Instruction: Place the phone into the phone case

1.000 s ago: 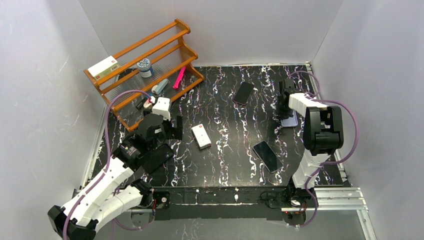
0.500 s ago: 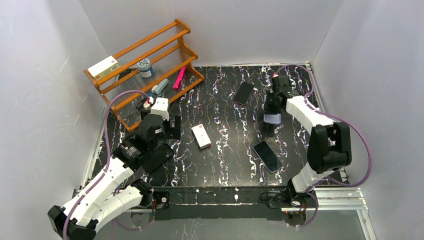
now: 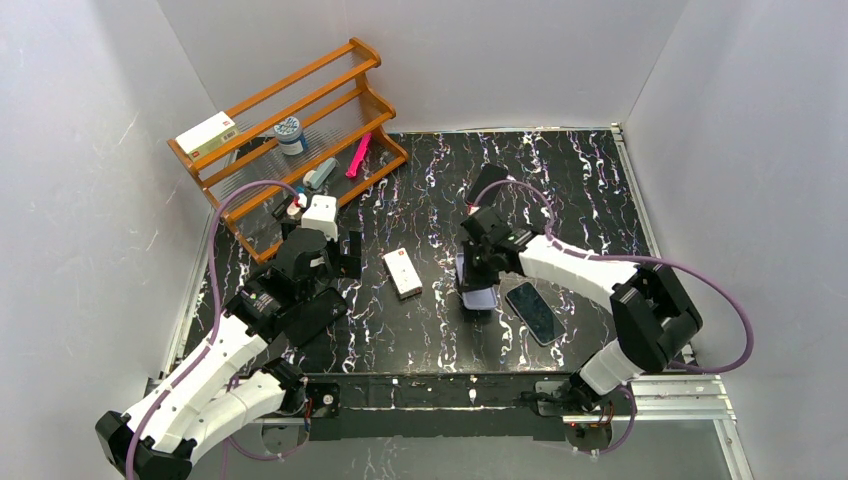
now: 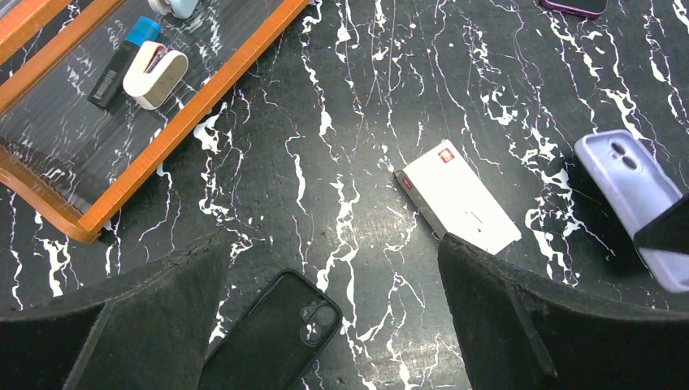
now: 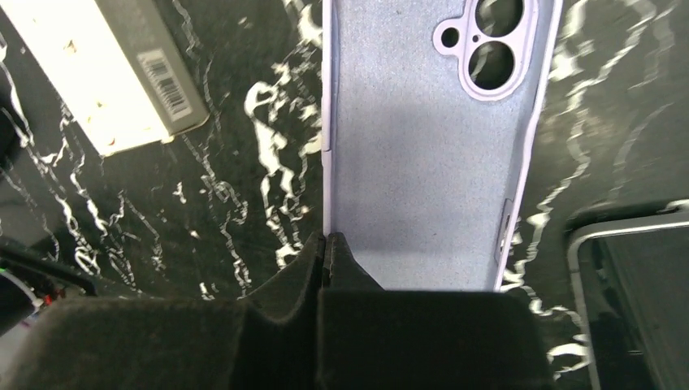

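Note:
My right gripper [image 3: 477, 268] [image 5: 326, 240] is shut on the left side wall of a lilac phone case [image 3: 479, 294] [image 5: 422, 154], holding it just over the middle of the table, open side toward the wrist camera. A dark-screened phone [image 3: 532, 312] [image 5: 642, 301] lies face up just right of the case. A second dark phone [image 3: 489, 179] lies further back. My left gripper [image 3: 326, 256] [image 4: 331, 244] hangs open above a black phone case [image 3: 316, 316] [image 4: 272, 333] lying on the table, with nothing between its fingers.
A white box [image 3: 402, 272] [image 4: 459, 197] [image 5: 106, 73] lies between the two arms. An orange wooden rack [image 3: 340, 105] with small items stands at the back left. White walls enclose the black marbled table [image 3: 420, 200].
My right arm has swung from the far right edge to the table's middle, carrying the lilac case with it. Its jaws closed fully on the case wall. The left arm has not moved.

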Controlling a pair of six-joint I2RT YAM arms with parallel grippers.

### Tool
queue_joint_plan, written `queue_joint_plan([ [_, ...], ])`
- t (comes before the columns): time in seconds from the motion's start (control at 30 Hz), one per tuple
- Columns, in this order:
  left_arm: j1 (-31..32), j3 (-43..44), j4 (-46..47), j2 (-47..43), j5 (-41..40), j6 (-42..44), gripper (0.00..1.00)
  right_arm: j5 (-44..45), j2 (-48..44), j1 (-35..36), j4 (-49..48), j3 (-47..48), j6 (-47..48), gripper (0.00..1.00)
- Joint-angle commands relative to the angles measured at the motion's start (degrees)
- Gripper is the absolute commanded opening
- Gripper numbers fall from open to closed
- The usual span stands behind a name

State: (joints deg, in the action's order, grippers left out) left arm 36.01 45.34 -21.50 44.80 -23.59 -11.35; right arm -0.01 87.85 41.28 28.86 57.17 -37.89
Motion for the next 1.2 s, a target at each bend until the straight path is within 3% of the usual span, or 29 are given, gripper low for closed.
queue_joint_plan([
  [0.0, -0.24, -0.12, -0.61, -1.30, -2.10, 0.02, 0.98, 0.36, -1.40, 4.36, -0.86, -1.42, -10.14, 0.01],
  [0.13, -0.24, -0.34, -0.56, -1.88, -3.07, -0.14, 0.98, -0.37, -3.31, 6.72, -1.30, -2.73, -14.04, 0.05],
  [0.33, -0.24, -0.17, -0.83, -1.64, -3.01, -0.07, 0.98, 7.16, -5.20, 7.06, 1.99, -2.66, -11.80, 0.43],
  [0.4, -0.24, -0.29, -0.83, -2.03, -3.20, -0.16, 0.98, 9.63, -6.04, 6.93, 4.08, -2.01, -10.00, 0.64],
  [0.53, -0.24, -0.40, -0.84, -2.36, -3.21, -0.32, 0.98, 14.10, -7.57, 4.71, 9.69, -0.90, -5.86, 0.97],
  [0.83, -0.24, -0.34, -0.67, -1.75, -1.65, -0.46, 0.98, 18.30, -5.55, -1.55, 14.80, 0.14, 6.07, 0.99],
  [0.97, -0.24, -0.52, -0.17, -1.22, -0.79, -0.53, 0.98, 15.88, -5.76, -3.24, 11.28, 0.22, 16.97, 0.99],
  [1.17, -0.25, -0.16, -0.46, 0.52, -0.93, -0.72, 0.98, 10.88, -1.46, -9.49, 14.28, 2.02, 27.56, 0.99],
])
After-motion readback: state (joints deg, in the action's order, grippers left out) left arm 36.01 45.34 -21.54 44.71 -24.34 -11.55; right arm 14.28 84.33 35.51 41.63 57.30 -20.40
